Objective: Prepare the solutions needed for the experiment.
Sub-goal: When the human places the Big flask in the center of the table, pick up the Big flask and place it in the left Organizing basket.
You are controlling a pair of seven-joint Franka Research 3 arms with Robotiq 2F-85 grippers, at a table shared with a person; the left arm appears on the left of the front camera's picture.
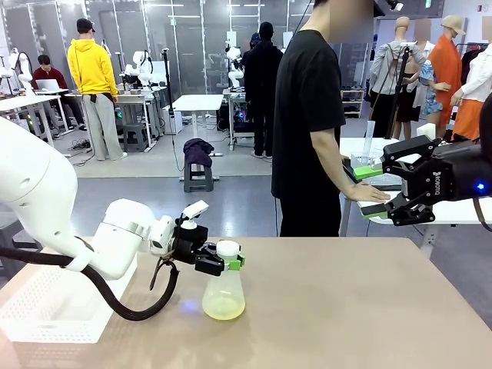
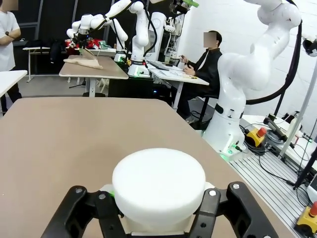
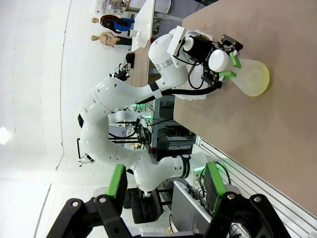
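The left pincer (image 1: 227, 262) was closed tight on the neck of the flask (image 1: 224, 295), just under its white cap (image 2: 158, 186). The flask stood upright on the worktop (image 1: 346, 307), near the left front, with a little pale yellow liquid (image 1: 224, 309) at the bottom. The right pincer (image 1: 401, 187) hung wide and held nothing, up at the far right. The worktop lay bare to the right of the flask.

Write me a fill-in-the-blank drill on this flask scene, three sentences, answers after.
1. The left gripper is shut on the conical flask's ____.
2. The liquid in the flask is pale ____.
3. The right gripper hangs ____ and holds nothing.

Missing words: neck; yellow; open
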